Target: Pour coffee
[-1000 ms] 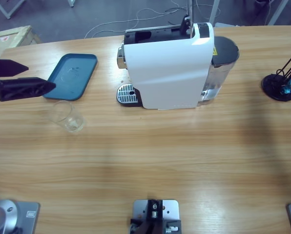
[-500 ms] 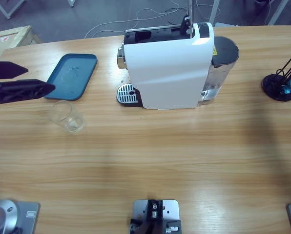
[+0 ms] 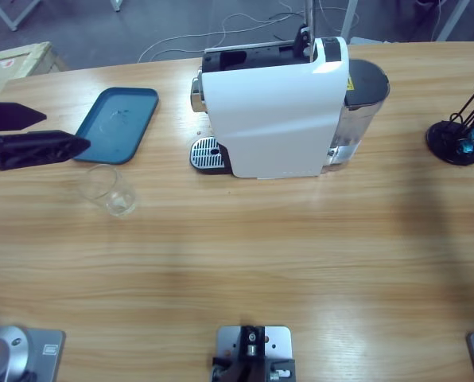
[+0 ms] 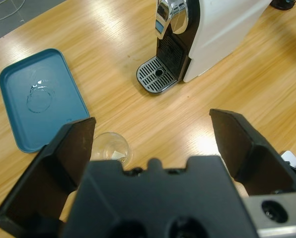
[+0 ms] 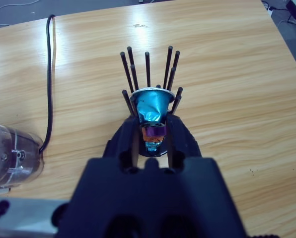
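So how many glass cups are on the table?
1. The glass cup stands on the wood beside the blue tray, near the left claw. None other shows.

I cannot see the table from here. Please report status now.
Left gripper open above glass tumbler. Right gripper at capsule rack, jaws unclear. Tumbler beside blue tray. Coffee machine drip grate unobstructed.

Bright even light, glare on table (image 4: 138,37), soft shadows
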`<state>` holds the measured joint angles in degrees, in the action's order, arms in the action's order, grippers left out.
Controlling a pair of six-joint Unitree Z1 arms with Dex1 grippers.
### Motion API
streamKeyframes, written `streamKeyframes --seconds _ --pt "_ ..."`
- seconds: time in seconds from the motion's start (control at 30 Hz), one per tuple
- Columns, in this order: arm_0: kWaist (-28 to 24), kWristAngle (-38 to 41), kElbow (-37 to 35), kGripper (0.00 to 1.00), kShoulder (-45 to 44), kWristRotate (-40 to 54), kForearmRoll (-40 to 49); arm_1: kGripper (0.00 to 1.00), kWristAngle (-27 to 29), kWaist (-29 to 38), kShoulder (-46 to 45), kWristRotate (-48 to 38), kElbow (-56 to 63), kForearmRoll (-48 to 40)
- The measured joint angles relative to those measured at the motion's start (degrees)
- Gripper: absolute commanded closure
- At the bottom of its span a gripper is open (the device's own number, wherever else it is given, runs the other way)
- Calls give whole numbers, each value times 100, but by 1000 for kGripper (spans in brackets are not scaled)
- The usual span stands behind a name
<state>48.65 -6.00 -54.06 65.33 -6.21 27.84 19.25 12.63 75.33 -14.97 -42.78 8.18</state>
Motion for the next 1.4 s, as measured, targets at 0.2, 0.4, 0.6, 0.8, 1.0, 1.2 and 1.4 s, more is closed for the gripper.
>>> streamKeyframes --seconds 0.2,0.4,0.6,0.8,1.0,1.2,1.4 --pt "0 0 12 9 -54 -3 0 1000 -31 -30 1 69 2 -21" --pt "0 0 19 9 -70 -15 0 1000 -32 -58 -3 135 14 -103" --pt "0 0 92 9 -70 -51 -28 1000 -31 -75 -271 154 -45 4" --pt "36 0 152 9 -70 -68 -49 1000 -31 11 -684 153 -209 398" --pt "62 -1 167 9 -99 -68 -56 1000 -497 1493 -1136 501 -642 862" --pt "133 -19 247 9 -330 218 5 1000 -829 3678 -681 1497 -1370 1258" --pt "244 -32 549 9 -876 766 332 1000 -1337 4380 652 2087 -2898 1575"
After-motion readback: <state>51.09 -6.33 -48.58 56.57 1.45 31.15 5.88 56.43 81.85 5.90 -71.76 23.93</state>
